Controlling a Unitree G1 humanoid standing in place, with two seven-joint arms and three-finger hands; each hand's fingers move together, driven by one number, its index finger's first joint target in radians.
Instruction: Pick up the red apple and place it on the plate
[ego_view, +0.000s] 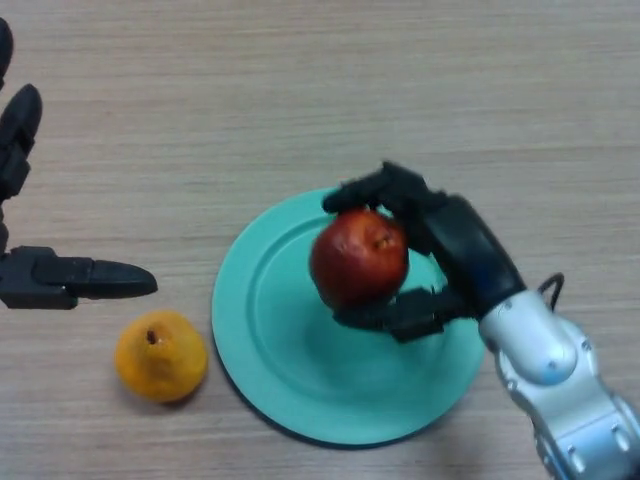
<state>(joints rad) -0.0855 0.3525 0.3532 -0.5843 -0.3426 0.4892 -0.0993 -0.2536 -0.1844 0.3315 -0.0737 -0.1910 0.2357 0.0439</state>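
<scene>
A red apple (358, 258) is over the teal plate (290, 360), in its upper right part. My right hand (455, 245) comes in from the lower right and is shut on the apple, fingers curled over its top and thumb under its near side. Whether the apple rests on the plate or hangs just above it cannot be told. My left hand (60, 278) shows at the left edge, away from the plate, with fingers straight and holding nothing.
An orange fruit (160, 355) lies on the wooden table (300, 90) just left of the plate, below my left hand.
</scene>
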